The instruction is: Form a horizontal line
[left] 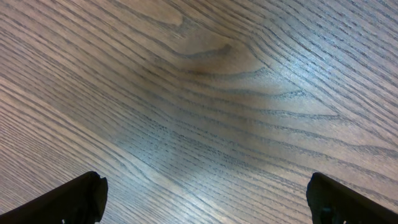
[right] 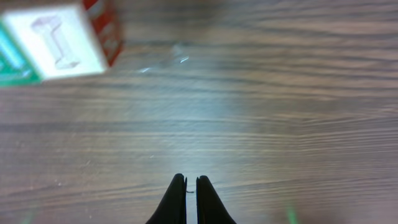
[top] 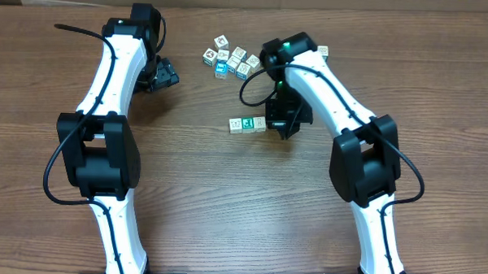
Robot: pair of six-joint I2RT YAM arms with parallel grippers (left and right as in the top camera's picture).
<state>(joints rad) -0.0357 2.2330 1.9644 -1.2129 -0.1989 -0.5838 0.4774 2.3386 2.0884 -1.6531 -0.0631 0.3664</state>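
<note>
Extending the row cleanly means taking another from the pile of blocks (top: 230,59) and setting it flush beside the three placed blocks (top: 243,125). The right gripper (right: 191,199) is pinched closed on nothing just beside them. The left gripper (left: 205,190) hangs spread wide over bare table (left: 199,93).

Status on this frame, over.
Left gripper open, empty, away from the blocks. Right gripper shut, empty, beside the three-block row. Rest in a loose pile beyond it. Nothing in the way.
</note>
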